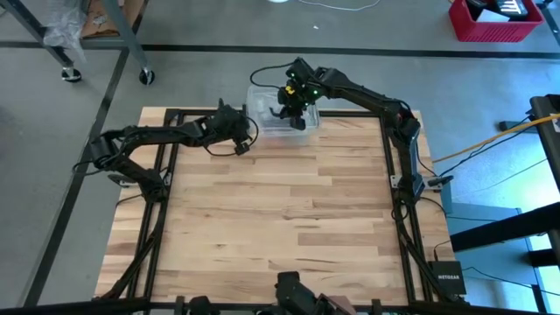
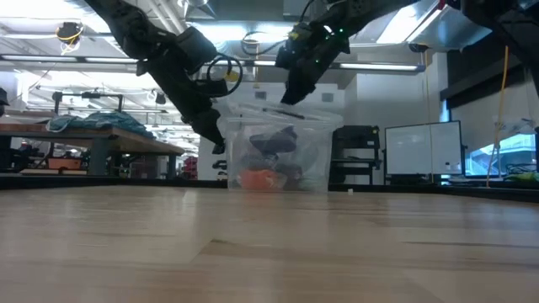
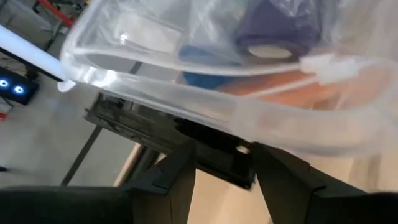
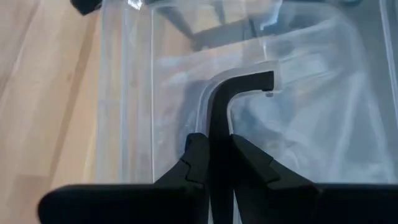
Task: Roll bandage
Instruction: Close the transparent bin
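Note:
A clear plastic box stands at the middle of the table's far edge. Inside it lies the bandage, a dark navy-purple roll, beside something orange and something blue. My right gripper hovers over the box top, shut on the black handle of the clear lid. My left gripper stands open at the box's left wall, fingers pointing at it from the left and slanting down. My right gripper pinches the black handle's straight stem between its two fingers. The fingers come from above, slanting down toward the table's left, and lie along the stem. The handle's bent end reaches past the fingertips over the clear lid. My left gripper: I cannot tell whether its open fingers touch the box's wall.
The wooden table lies bare from the box to the near edge. A black frame rail runs under the box's left side. A red crate stands on the floor at the far right.

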